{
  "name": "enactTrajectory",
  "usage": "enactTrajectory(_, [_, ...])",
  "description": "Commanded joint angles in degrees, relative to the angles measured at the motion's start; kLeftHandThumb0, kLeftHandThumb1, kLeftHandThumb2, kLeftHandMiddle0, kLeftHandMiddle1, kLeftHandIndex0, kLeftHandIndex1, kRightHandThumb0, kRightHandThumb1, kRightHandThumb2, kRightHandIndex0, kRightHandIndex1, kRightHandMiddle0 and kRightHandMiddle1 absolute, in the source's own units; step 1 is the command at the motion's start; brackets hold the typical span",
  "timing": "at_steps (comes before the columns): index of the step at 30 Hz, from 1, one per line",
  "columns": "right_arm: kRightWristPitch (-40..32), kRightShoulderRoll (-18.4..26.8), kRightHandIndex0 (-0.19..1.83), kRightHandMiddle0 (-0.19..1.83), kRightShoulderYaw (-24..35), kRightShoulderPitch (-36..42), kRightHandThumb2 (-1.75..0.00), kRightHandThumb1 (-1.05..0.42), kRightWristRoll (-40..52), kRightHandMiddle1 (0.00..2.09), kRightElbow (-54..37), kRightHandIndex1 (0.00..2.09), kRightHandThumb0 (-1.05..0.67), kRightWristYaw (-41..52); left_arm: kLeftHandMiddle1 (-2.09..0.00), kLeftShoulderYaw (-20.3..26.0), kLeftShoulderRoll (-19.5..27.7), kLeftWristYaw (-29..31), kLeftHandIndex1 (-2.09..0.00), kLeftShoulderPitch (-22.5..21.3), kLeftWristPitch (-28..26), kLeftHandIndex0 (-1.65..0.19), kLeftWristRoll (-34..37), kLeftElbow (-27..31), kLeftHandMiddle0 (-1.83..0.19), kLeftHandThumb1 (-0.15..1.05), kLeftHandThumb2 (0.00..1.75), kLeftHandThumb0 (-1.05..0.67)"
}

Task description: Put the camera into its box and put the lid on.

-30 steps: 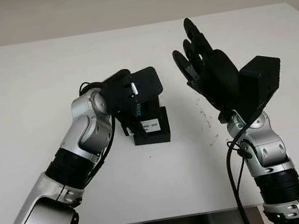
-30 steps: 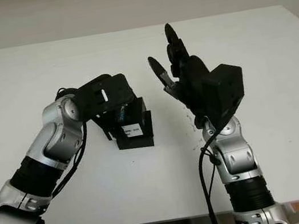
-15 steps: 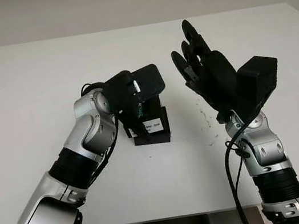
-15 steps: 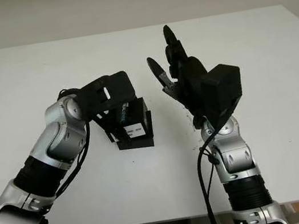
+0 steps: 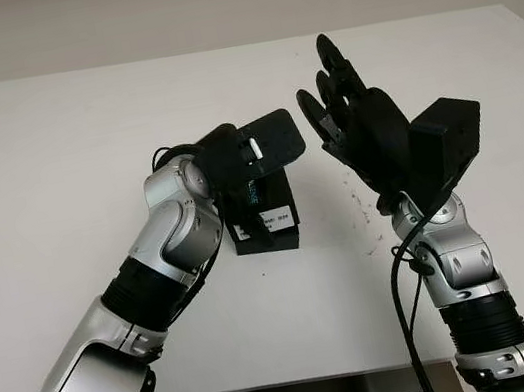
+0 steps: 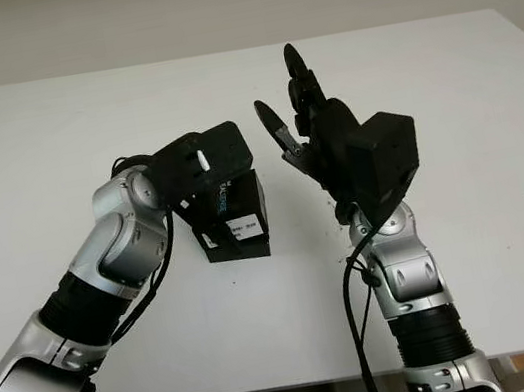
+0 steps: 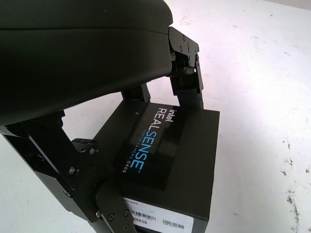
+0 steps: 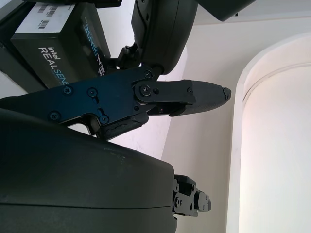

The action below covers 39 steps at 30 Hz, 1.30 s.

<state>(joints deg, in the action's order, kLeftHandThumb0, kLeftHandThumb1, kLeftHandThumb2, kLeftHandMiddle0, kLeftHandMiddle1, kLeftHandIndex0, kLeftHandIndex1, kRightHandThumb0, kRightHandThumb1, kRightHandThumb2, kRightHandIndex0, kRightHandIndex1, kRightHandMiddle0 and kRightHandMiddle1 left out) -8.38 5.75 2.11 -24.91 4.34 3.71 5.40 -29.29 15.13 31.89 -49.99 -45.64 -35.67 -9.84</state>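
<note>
Left hand (image 7: 146,104) gripping the black box (image 7: 165,160) on the white desk (image 5: 53,162)
Lid reading "intel REALSENSE", a barcode label showing on its side; right hand (image 5: 357,128) hovering open just beside it

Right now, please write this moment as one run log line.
left hand: shut on box | right hand: open, raised beside box | table: box standing on it
</note>
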Motion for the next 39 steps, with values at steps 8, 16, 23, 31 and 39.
enactTrajectory(8, [0.6,0.2,-0.13,-0.06,0.5,-0.7,-0.36,-1.05,0.0,0.07,0.1,0.05,-0.70,0.1,-1.42,-1.6,-0.1,0.5,-1.46,1.5,0.5,-0.34,0.0,0.3,-0.43,0.87,0.05,-0.14])
enactTrajectory(16, [0.6,0.2,-0.14,-0.06,0.7,-1.0,-0.36,-1.05,0.3,0.07,0.2,0.05,-0.71,0.4,-1.51,-3.6,3.0,3.2,-1.44,3.1,4.4,-0.36,-0.6,2.4,-0.38,0.86,0.05,-0.20])
enactTrajectory(23, [0.2,0.1,-0.14,-0.06,0.8,-0.9,-0.36,-1.05,0.3,0.07,-0.1,0.05,-0.71,0.2,-1.45,-2.5,3.7,3.8,-1.38,5.0,5.5,-0.36,-0.6,3.4,-0.38,0.89,0.06,-0.17])
enactTrajectory(31, [0.2,0.2,-0.16,-0.07,0.9,-1.1,-0.35,-1.05,0.8,0.06,0.0,0.04,-0.69,0.8,-1.26,-5.4,4.8,12.3,-1.11,3.6,-1.8,0.09,-1.7,5.7,0.06,0.93,0.06,-0.38])
enactTrajectory(39, [0.3,0.2,-0.16,-0.06,1.0,-1.2,-0.34,-1.05,0.9,0.06,0.2,0.05,-0.70,1.0,-0.03,-8.2,4.8,18.8,-0.01,2.9,-5.7,0.19,-1.1,9.5,0.17,1.05,0.17,-0.54])
